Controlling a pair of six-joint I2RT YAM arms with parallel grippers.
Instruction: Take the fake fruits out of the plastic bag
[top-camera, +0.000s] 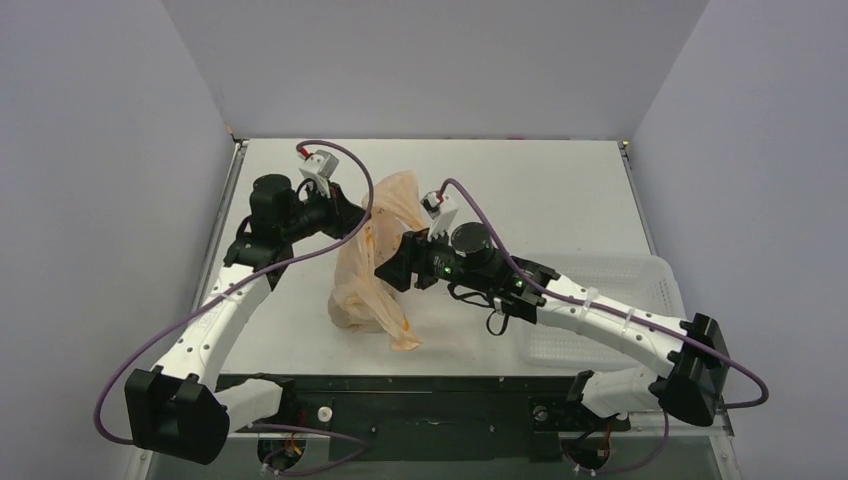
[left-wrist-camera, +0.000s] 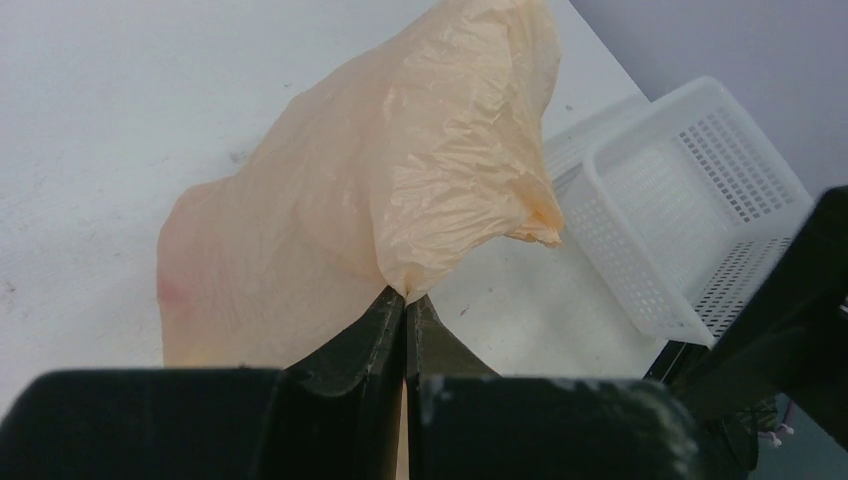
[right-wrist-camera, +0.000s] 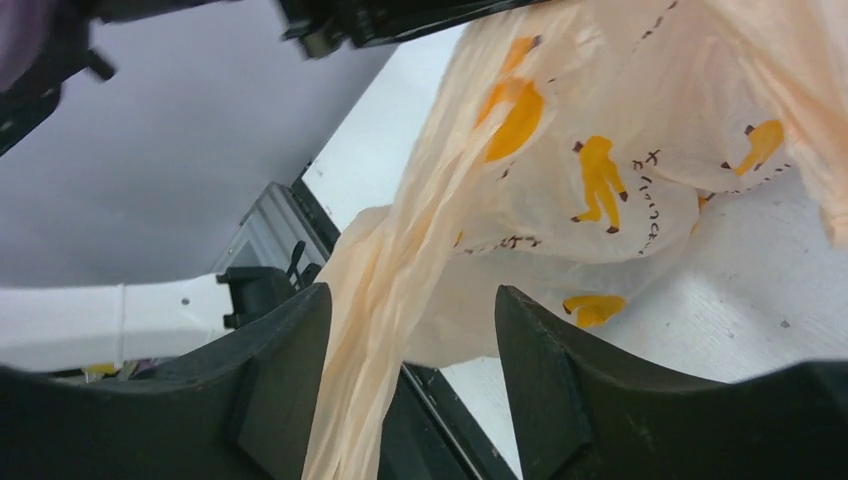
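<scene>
Left wrist, bag (left-wrist-camera: 400, 170) pinched in left gripper (left-wrist-camera: 405, 302)

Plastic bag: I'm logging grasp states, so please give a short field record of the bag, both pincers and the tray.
plastic bag: peach, banana print, crumpled
left pincer: shut on a fold of the bag
right pincer: open, a strand of bag running through the gap
white tray: right of the bag, apart from it
fake fruits: none visible outside the bag
</scene>
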